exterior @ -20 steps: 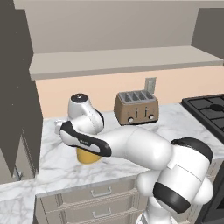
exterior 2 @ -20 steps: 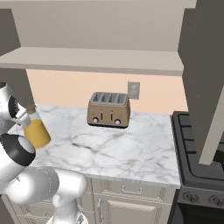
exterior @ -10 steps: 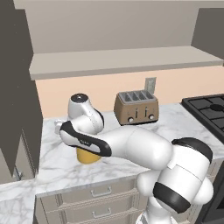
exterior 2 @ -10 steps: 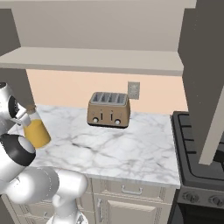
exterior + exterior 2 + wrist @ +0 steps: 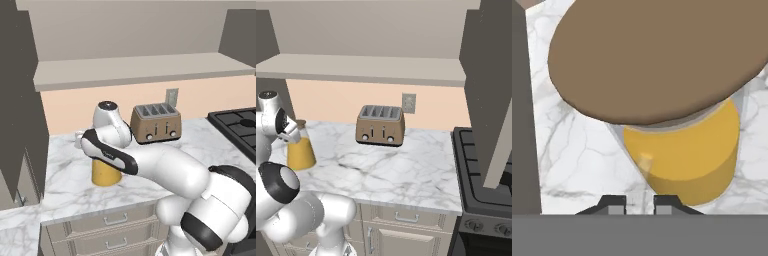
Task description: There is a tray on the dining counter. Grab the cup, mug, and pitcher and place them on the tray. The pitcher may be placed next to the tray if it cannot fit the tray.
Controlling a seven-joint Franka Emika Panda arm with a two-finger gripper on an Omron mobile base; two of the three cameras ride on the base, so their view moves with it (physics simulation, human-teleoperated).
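Pitcher (image 5: 682, 160) stands on marble tabletop (image 5: 406, 165), directly ahead of the jaws; gripper (image 5: 639, 204) not yet clenched on its glass neck under the cork lid (image 5: 657, 55); liquid-heavy, slippery, fragile; grip just below the lid.

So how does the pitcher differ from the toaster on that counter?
The pitcher is clear, conical and holds orange liquid under a brown cork lid; the toaster is a boxy brown metal block with top slots. The pitcher stands near the front left, the toaster against the wall. Both rest upright on the marble worktop.
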